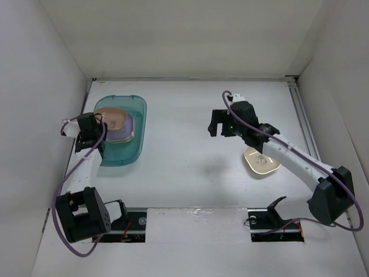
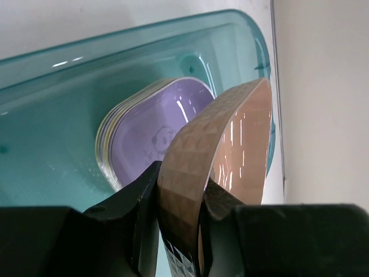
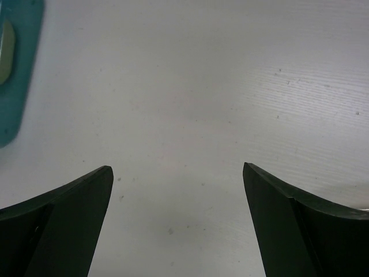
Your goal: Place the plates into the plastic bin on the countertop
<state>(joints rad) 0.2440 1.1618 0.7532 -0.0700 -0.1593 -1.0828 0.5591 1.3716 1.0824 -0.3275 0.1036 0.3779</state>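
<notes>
One brown plate (image 2: 230, 133) over the plastic bin (image 2: 69, 86), one cream plate (image 1: 260, 161) out on the tabletop (image 1: 184, 173).
We note the left pincer (image 2: 181, 193) clenched on the brown plate's rim, holding it tilted on edge above the purple plate (image 2: 155, 133) that tops the pile inside, probably so it can slide down flat. The right pincer (image 3: 176, 168) hangs spread wide and grasps nothing; the cream plate lies under its forearm and is likely next.
</notes>
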